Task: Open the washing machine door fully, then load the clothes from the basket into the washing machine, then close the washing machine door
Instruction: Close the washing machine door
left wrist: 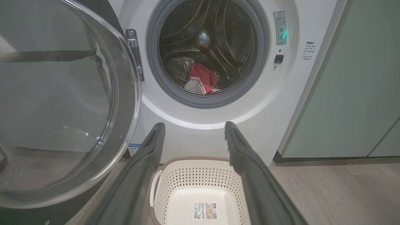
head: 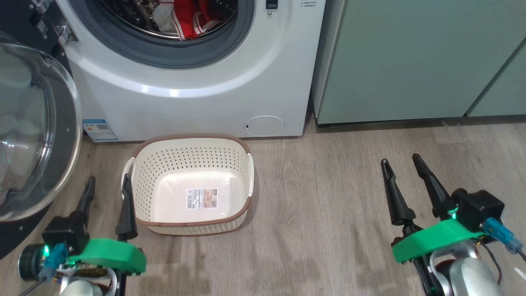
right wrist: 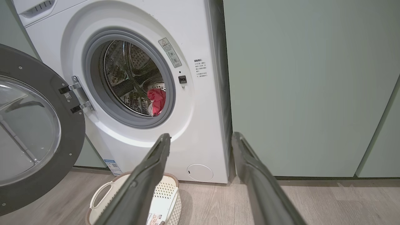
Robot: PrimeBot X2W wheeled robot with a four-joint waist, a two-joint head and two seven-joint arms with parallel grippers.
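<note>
Lying at the bottom of the drum, close behind its front lip, the red clothes with white trim sit bunched in a small heap inside the washing machine. A grey rubber seal rings the opening. The door is swung wide on its hinge at the machine's left edge, its glass bowl bulging toward the robot and its black rim reaching down near the floor. The basket stands upright on the floor right at the foot of the machine, its far rim just below the front panel, between the blue sticker at the panel's lower left corner and the round hatch at its lower right; a paper label shows on the basket's bare bottom. The left gripper hovers well above the floor between the door and the basket's left edge, fingers spread apart with nothing held; one finger lies across the basket's left handle in the head view, but does not touch it. The right gripper hangs over bare floor well to the right of the basket, in front of the pale green cabinets, fingers likewise parted and gripping nothing.
</note>
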